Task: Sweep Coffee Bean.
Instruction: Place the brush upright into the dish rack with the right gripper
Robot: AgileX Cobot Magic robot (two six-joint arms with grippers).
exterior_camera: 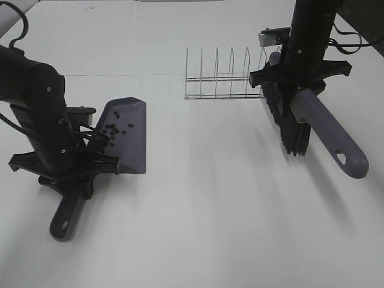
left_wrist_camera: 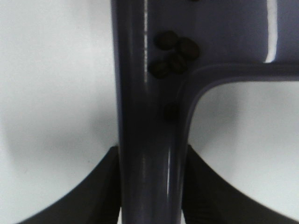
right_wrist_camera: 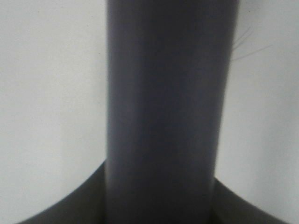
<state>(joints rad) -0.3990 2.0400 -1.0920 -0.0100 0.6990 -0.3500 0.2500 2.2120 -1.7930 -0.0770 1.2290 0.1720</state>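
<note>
Jaws of the left gripper (left_wrist_camera: 149,191) pinch the handle of the purple-grey dustpan (exterior_camera: 129,135). Jaws of the right gripper (right_wrist_camera: 159,200) clamp the handle of the brush (exterior_camera: 330,135), which is held tilted over the white table (exterior_camera: 210,216). The coffee beans (exterior_camera: 114,129) lie clustered inside the dustpan, toward its handle end. A wire rack (exterior_camera: 225,78) stands farther back, between the arms.

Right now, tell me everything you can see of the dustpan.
The dustpan is purple-grey, smooth like plastic: a wide scoop and a long handle with a hole at its end. The left hand is shut on the handle. Coffee beans lie in the scoop, bunched toward the handle. Its open lip points toward the middle of the table.
</note>
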